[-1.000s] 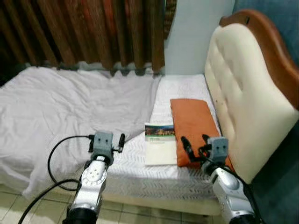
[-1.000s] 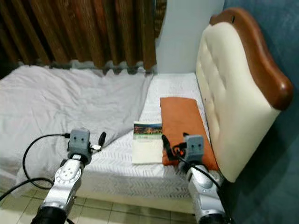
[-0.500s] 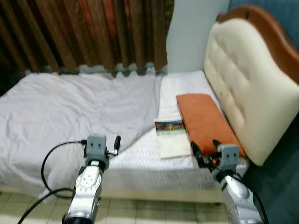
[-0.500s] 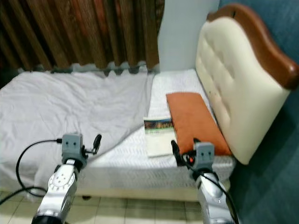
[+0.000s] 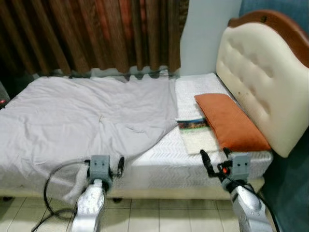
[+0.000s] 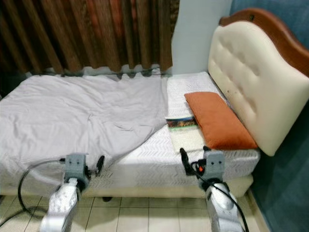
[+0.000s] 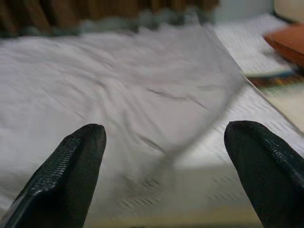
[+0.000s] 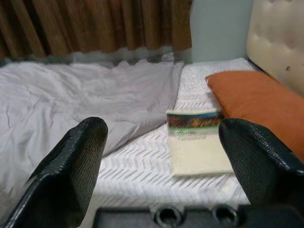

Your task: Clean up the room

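Observation:
A rumpled grey sheet (image 5: pixel 82 116) covers most of the bed (image 5: pixel 159 166). An orange pillow (image 5: pixel 230 121) lies against the cream headboard (image 5: pixel 260 72). A pale book (image 5: pixel 197 134) with a dark picture strip rests beside the pillow, also seen as the book (image 8: pixel 194 140) in the right wrist view. My left gripper (image 5: pixel 119 165) hangs before the bed's front edge, fingers (image 7: pixel 71 166) wide apart and empty. My right gripper (image 5: pixel 216 159) is open too, level with the mattress edge below the book.
Brown curtains (image 5: pixel 91 34) hang behind the bed, a pale wall (image 5: pixel 205 29) beside them. Tiled floor (image 5: pixel 159 215) runs along the bed's front. A blue wall (image 6: pixel 285 183) stands right of the headboard. A black cable (image 5: pixel 50 181) loops from my left arm.
The camera has drawn back from the bed: more floor and the bed's front edge show, and both grippers sit lower, off the mattress. Sheet, book and pillow lie as before.

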{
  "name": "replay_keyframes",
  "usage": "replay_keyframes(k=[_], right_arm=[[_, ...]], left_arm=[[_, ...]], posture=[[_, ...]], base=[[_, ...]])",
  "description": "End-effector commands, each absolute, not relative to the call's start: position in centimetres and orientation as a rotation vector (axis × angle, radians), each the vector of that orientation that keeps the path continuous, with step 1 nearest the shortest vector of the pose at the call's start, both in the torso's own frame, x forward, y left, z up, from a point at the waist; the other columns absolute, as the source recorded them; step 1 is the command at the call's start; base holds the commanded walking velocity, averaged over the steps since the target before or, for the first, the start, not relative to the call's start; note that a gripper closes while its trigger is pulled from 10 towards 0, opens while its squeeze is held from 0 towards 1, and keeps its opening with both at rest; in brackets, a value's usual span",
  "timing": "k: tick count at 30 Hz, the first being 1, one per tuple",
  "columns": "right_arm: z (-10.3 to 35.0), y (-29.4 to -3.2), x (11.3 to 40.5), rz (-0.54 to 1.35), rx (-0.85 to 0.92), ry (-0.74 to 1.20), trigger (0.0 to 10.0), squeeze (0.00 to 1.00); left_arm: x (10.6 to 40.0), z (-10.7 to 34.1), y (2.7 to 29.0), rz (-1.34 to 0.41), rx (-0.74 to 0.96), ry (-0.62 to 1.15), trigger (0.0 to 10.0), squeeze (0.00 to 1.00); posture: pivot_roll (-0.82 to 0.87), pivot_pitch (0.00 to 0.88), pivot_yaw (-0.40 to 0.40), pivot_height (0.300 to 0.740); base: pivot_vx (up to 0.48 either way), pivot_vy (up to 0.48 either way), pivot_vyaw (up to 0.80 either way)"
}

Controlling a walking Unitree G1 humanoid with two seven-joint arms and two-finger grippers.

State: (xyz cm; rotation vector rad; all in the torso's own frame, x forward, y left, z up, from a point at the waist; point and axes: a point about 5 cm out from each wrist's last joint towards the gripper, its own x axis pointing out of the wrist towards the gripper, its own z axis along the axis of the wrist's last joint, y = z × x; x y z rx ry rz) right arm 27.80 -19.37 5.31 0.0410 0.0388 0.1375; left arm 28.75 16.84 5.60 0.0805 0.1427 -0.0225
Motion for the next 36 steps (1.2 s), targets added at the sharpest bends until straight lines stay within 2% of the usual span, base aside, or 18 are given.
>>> replay_keyframes(k=[1,3,7,12,30,36], right_arm=[[5.5,-18.2,28.1,0.179,0.047,0.029,10.0,0.00],[5.6,-18.0,28.3,0.193,0.043,0.031,10.0,0.00],[5.6,-18.0,28.5,0.198,0.043,0.031,10.0,0.00],[5.7,-17.6,28.7,0.220,0.038,0.030,10.0,0.00],[5.5,-17.5,28.8,0.215,0.050,0.036,10.0,0.00],[5.4,-17.3,28.9,0.219,0.047,0.049,10.0,0.00]], left_arm=[[28.8,6.0,18.0,0.010,0.102,0.129,10.0,0.00],[29.0,7.2,17.5,-0.016,0.162,0.058,10.0,0.00],[29.3,7.7,17.0,-0.027,0.172,0.050,10.0,0.00],[29.7,7.8,16.2,-0.038,0.128,0.068,10.0,0.00],[30.0,7.6,16.1,-0.063,0.160,0.092,10.0,0.00],[30.3,7.9,16.0,-0.072,0.161,0.084,10.0,0.00]], posture=[[0.01,0.000,0.033,0.740],[0.01,0.000,0.033,0.740],[0.01,0.000,0.032,0.740],[0.01,0.000,0.032,0.740],[0.01,0.000,0.037,0.740],[0.01,0.000,0.038,0.740]], base=[[0.000,0.476,0.00],[0.000,0.236,0.00],[0.000,0.000,0.00],[0.364,0.315,0.00],[0.362,0.315,0.00],[0.362,0.315,-0.69]])
